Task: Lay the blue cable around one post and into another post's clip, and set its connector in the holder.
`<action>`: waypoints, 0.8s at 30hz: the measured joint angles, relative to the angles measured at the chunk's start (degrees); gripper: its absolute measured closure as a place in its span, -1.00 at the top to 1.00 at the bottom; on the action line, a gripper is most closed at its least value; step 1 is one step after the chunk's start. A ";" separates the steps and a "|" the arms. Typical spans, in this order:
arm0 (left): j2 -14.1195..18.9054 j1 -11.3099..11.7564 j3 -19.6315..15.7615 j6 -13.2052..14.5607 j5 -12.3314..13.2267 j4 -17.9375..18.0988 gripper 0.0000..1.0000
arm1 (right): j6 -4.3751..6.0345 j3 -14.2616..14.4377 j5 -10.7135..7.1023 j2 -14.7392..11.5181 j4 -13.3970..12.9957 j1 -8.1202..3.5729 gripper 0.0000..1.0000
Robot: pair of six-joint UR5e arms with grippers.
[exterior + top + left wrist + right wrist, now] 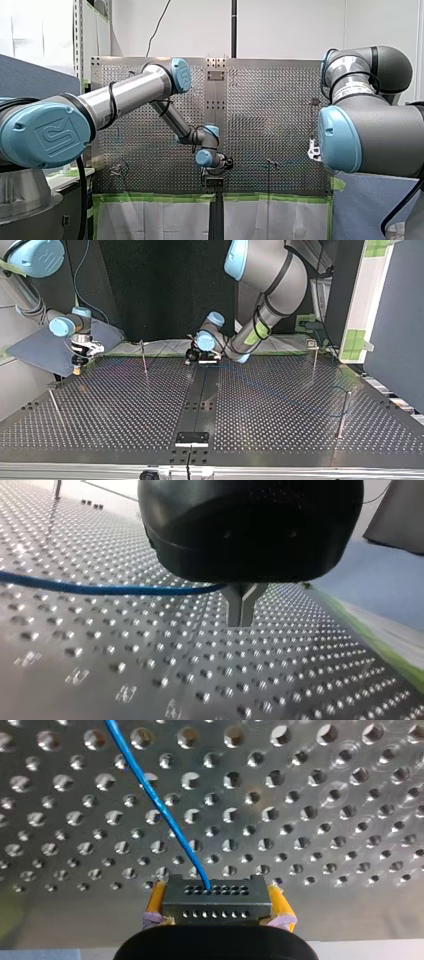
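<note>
My right pincer clamps connector beside table edge.

Four posts, one cable, one connector.

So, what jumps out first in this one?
The blue cable runs across the perforated table into the black connector, which my right gripper clamps between its yellow pads. In the left wrist view, my left gripper has its metal fingers pinched on the cable just above the table.
</note>
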 joint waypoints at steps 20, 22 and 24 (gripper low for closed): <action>0.11 -2.93 -6.41 9.37 2.91 -1.37 0.30 | -4.30 4.76 6.36 -0.09 2.03 0.81 -1.00; 0.16 -3.29 -6.38 9.65 2.83 -1.34 0.57 | -4.29 5.84 6.13 -0.09 0.97 1.15 -1.00; 0.15 -3.59 -6.32 9.71 2.61 -1.41 0.73 | -4.29 6.80 5.79 -0.12 0.04 1.57 -1.00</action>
